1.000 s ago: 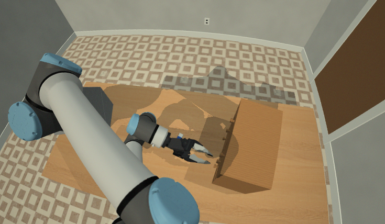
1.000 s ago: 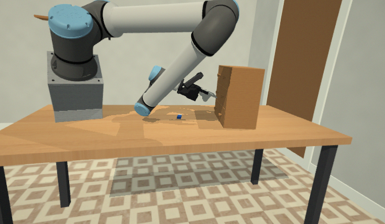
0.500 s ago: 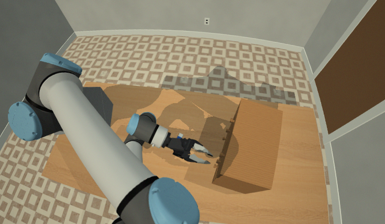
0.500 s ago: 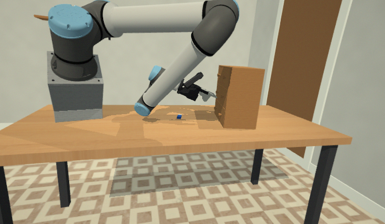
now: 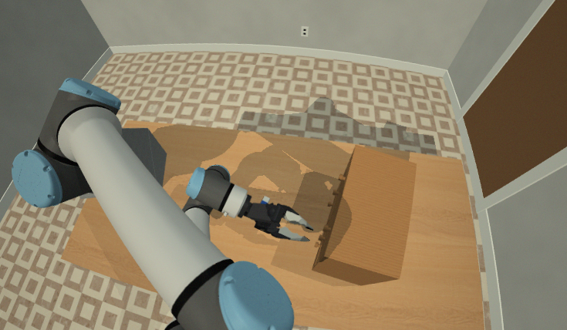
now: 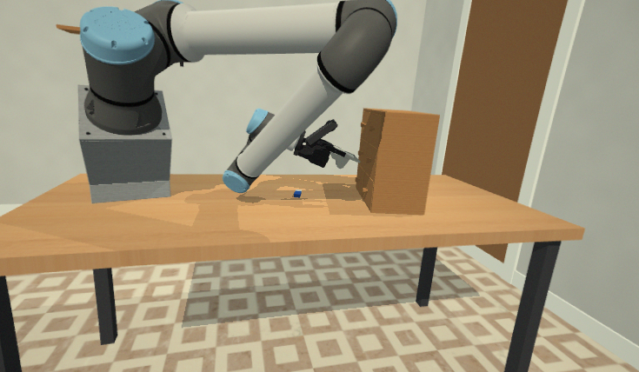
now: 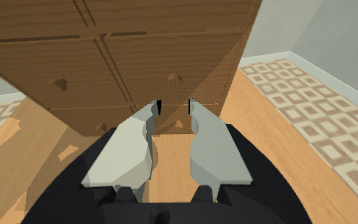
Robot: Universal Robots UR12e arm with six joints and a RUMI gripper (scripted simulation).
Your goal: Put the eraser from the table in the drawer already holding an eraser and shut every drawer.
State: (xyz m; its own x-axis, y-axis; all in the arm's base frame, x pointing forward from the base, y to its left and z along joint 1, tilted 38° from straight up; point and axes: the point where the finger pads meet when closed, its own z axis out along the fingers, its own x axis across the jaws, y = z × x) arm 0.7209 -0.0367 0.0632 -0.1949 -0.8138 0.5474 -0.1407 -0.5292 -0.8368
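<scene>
The wooden chest (image 5: 375,209) (image 6: 404,166) (image 7: 145,65) stands upright at the table's right, with two columns of drawers. All the drawers look shut, and their insides are hidden. The blue and white eraser (image 5: 265,200) (image 6: 297,194) lies on the table, left of the chest, and is out of the wrist view. My gripper (image 5: 309,234) (image 6: 359,161) (image 7: 174,100) is partly open and empty, a little in front of the chest's drawer fronts. In the wrist view the knob (image 7: 175,78) of a right-column drawer shows just beyond and above the gap between the fingertips.
Another knob (image 7: 58,84) sticks out at the left column. More knobs line the chest front. The arm's grey base block (image 6: 129,162) stands at the table's left end. The arm's forearm (image 6: 289,115) slants down over the table, left of the chest.
</scene>
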